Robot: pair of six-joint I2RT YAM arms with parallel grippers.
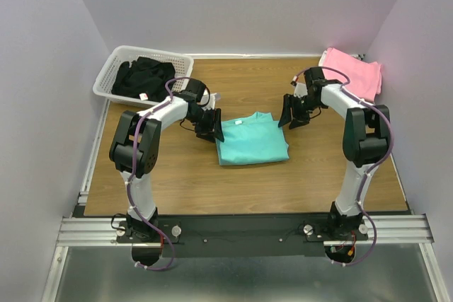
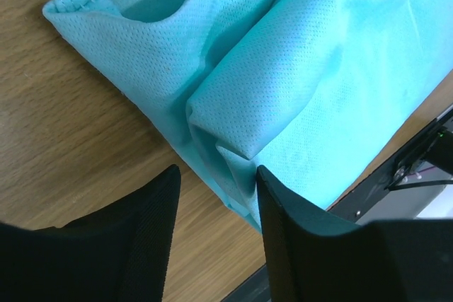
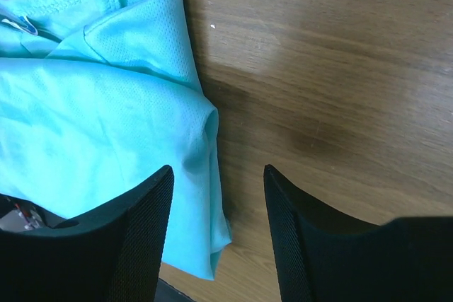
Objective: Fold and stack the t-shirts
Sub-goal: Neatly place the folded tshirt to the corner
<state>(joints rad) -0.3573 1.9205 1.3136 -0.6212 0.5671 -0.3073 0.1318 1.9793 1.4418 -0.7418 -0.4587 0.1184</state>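
Turquoise shirt (image 1: 251,141) lay at mid-table (image 1: 177,189), already folded into a compact rectangle, collar towards the far side. Pink shirt (image 1: 354,72) sat folded in the far right corner, well apart from it. Basket (image 1: 113,76) stood at far left.

Left gripper (image 2: 216,182) was at the shirt's left edge, fingers parted and holding nothing; a bunched fold of cloth lay just ahead of the gap, against the right-hand finger. Right gripper (image 3: 218,175) stood at the shirt's right edge, likewise parted and empty, the hem partly in the gap with bare wood beside it.

Assessment: the step in hand appeared to be taking both edges of the shirt. Recommended practice: each gripper should reach far enough in to catch every layer, both should close together, and the lift should stay level with light tension so the folds do not open
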